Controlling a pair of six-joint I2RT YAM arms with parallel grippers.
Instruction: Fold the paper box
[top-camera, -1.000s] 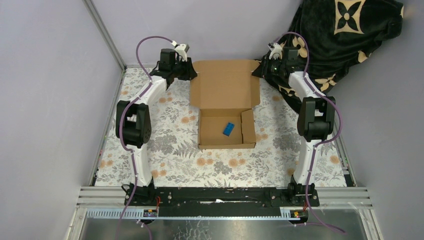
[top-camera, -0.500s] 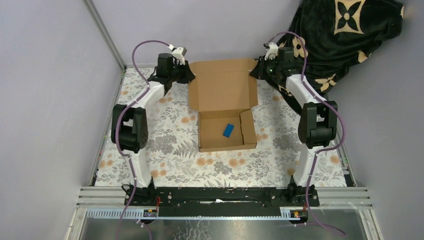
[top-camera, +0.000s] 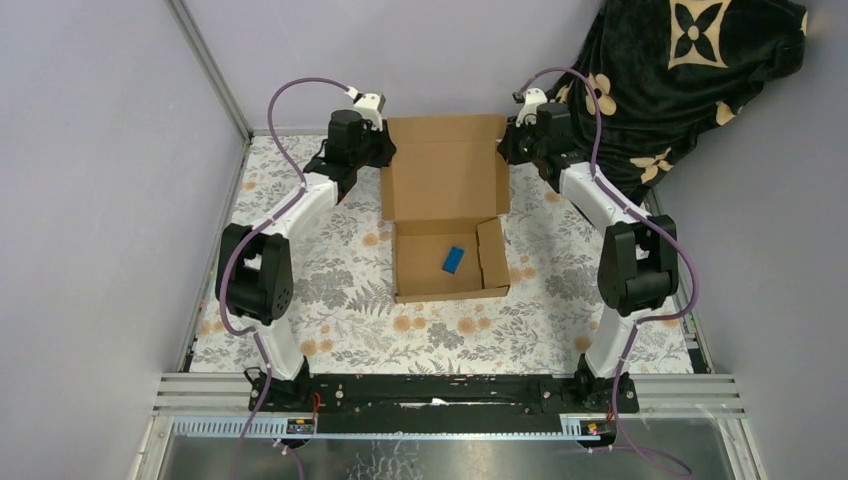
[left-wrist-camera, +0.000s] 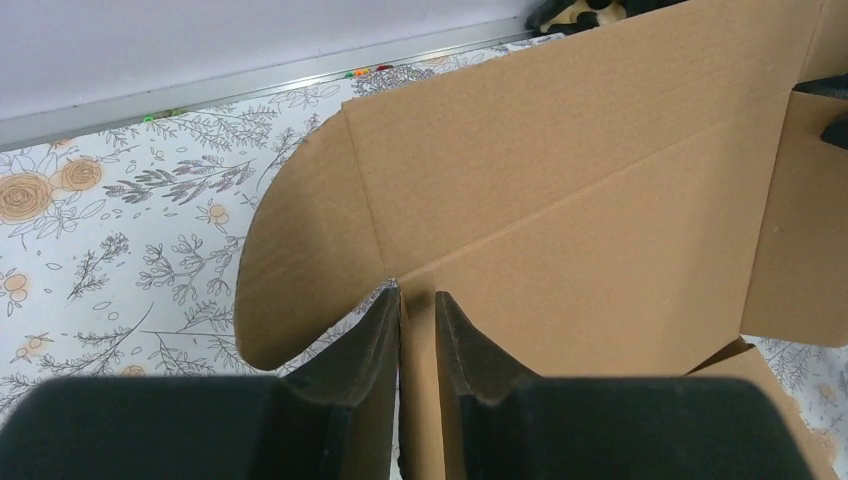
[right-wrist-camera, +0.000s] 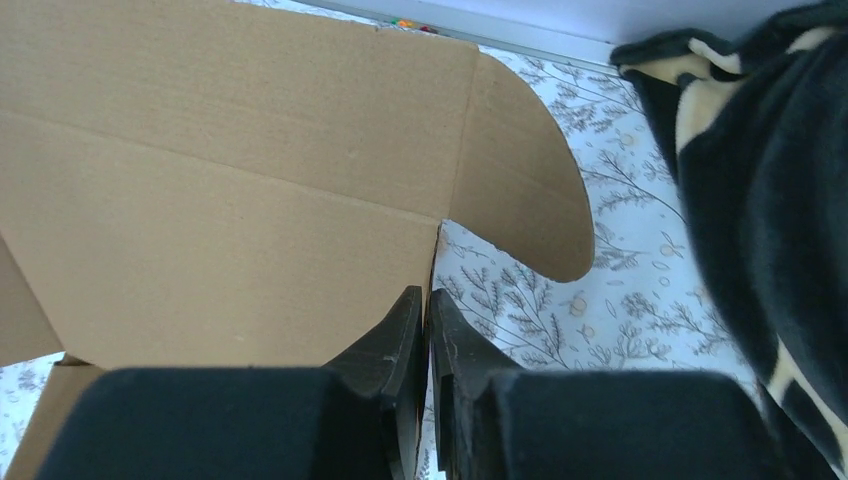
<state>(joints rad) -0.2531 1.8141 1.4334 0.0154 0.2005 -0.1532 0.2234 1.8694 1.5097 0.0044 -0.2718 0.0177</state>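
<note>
The paper box (top-camera: 445, 215) sat mid-tabletop (top-camera: 340, 300) between the two arms. Its shallow tray (top-camera: 447, 293) was already squared up on the side nearest the bases, and its lid (top-camera: 445, 170) lay open toward the far wall. The left gripper (left-wrist-camera: 417, 305) had its jaws nipped on the lid's left edge, at the slit below the rounded ear flap (left-wrist-camera: 300, 260), with cardboard filling the narrow gap between them. The right gripper (right-wrist-camera: 428, 300) mirrored it on the right edge, its jaws all but pressed together and the board's edge apparently between.

The step in hand looked to be folding up the side flaps of the open lid. Done well, both arms would fold them up together along their creases, level and at one pace, so the panel neither twisted nor slipped the thin grips. The ears would later need steering inside the tray walls.

The tray held only a small blue object (top-camera: 452, 259), loose near its centre. A dark patterned cloth (top-camera: 690, 70) lay heaped at the far right.
</note>
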